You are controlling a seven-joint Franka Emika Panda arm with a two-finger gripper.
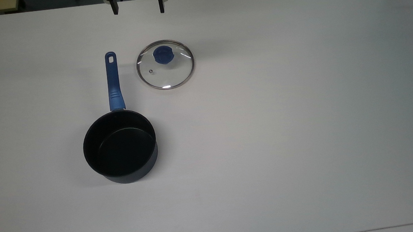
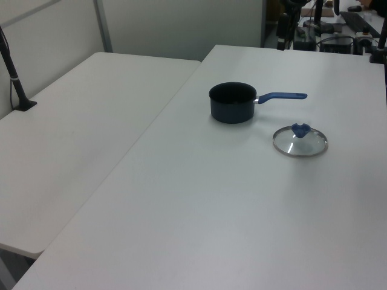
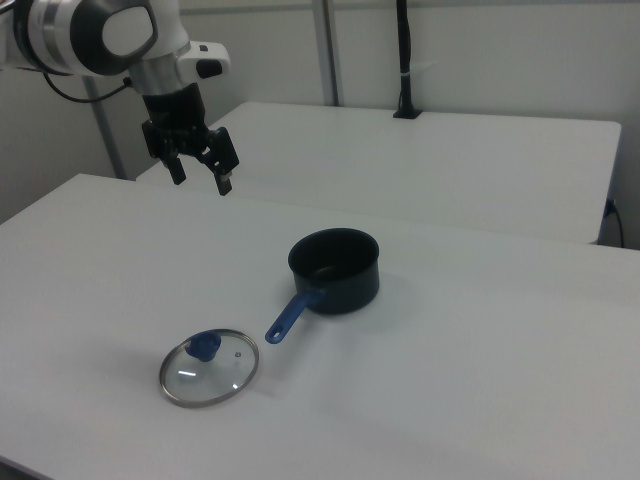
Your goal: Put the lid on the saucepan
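- The gripper (image 3: 201, 179) hangs in the air above the white bench (image 1: 304, 122) with its two dark fingers (image 1: 115, 7) spread apart and nothing between them; in the top view the fingertips point down at the far edge of the bench.
- In the right view the gripper sits at the end of a white and grey arm (image 3: 100, 35) that comes in from the right view's upper left, well above the bench surface.
- The lid (image 1: 165, 64) lies flat on the bench, knob up, nearest of the things to the gripper: in the top view it is just below the fingers, apart from them.
- The lid is a clear glass disc with a metal rim, a blue knob (image 1: 163, 55) and a small vent beside the knob.
- The saucepan (image 1: 120, 147) stands upright and uncovered on the bench, its dark inside showing; in the top view it is to the lower left of the lid.
- Its long blue handle (image 1: 113, 81) points toward the far edge in the top view and runs just beside the lid on the top view's left, without touching it.
- In the left view the saucepan (image 2: 233, 101) is farther away than the lid (image 2: 300, 141), its handle pointing to the left view's right.
- A second white table (image 2: 72, 133) adjoins the bench on the left view's left, with a black post (image 2: 15, 78) standing on it.
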